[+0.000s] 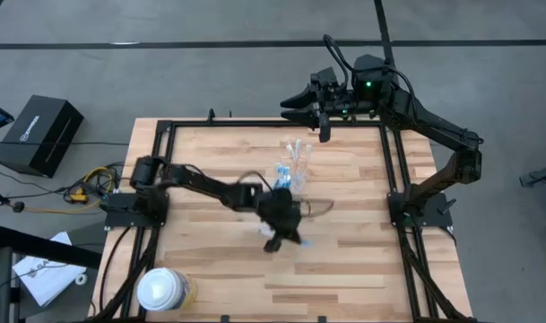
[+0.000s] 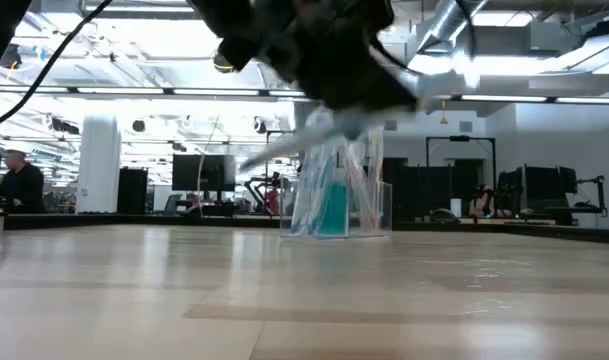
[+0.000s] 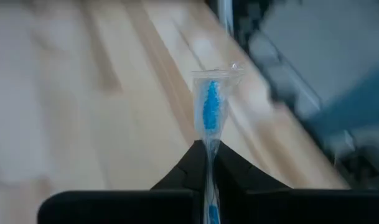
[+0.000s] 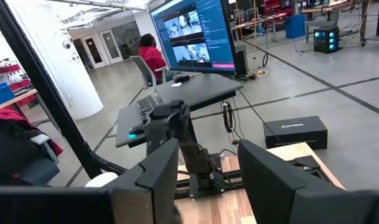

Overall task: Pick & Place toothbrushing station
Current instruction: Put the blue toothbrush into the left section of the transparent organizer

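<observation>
The worktop [image 1: 344,269] carries the cup [image 1: 295,160] near its far middle, upright so that the brushes already in it stand on end, with a blue item among them. The left hand [image 1: 281,235] hangs mid-worktop, nearer than the cup, shut flat on a wrapped blue-bristled brush [image 3: 211,112] that juts forward past its fingers, probably for a head-up drop. The right hand [image 1: 295,106] waits at the far edge, open and empty, clear of the route.
</observation>
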Tool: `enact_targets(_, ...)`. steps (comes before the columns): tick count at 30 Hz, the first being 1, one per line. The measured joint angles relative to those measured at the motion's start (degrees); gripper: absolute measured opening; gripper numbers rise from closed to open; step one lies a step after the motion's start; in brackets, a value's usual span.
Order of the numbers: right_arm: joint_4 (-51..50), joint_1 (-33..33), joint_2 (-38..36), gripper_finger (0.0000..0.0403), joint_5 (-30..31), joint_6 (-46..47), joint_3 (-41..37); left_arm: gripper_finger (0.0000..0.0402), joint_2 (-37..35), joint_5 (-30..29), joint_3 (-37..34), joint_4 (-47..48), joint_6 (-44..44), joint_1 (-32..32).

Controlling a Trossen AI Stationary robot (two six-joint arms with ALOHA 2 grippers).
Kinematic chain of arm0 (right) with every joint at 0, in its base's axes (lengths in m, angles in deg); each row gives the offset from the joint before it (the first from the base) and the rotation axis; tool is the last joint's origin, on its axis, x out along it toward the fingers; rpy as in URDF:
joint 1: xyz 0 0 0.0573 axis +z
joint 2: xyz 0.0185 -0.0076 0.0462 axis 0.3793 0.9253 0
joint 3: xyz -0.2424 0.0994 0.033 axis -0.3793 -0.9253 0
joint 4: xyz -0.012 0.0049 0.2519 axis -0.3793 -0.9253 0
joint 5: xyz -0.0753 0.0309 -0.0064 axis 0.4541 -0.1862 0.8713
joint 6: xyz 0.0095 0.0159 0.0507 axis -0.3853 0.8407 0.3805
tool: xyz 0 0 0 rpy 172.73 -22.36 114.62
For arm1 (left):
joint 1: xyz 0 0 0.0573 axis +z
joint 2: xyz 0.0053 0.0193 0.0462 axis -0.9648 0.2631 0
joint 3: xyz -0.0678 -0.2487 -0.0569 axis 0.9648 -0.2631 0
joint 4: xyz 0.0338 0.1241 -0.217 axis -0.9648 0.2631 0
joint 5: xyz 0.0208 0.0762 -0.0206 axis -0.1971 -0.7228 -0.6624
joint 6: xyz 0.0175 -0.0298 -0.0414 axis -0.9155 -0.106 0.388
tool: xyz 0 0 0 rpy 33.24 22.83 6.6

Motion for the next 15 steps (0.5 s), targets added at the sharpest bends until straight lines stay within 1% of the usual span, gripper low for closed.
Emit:
enact_targets(4, 1.62, 0.0, 0.02, 0.0159, 0.0, 0.02, 0.0, 0.0006, -5.43, -0.14, 0.1, -6.38, 5.38, 3.85)
enact_targets(7, 4.28, -0.02, 0.03, 0.0159, -1.4, 0.04, 0.3, 0.0005, -8.34, -0.8, 0.11, -8.29, 7.54, 6.48)
enact_targets(10, 4.23, -0.73, 0.12, 0.0159, -3.08, 0.04, 2.88, 0.0005, -11.04, -1.09, 0.0, -9.95, 9.51, 9.05)
enact_targets(15, 4.06, -2.13, 0.06, 0.0159, -5.08, 0.04, 7.24, 0.0005, -15.91, -1.56, 0.09, -13.15, 10.17, 11.92)
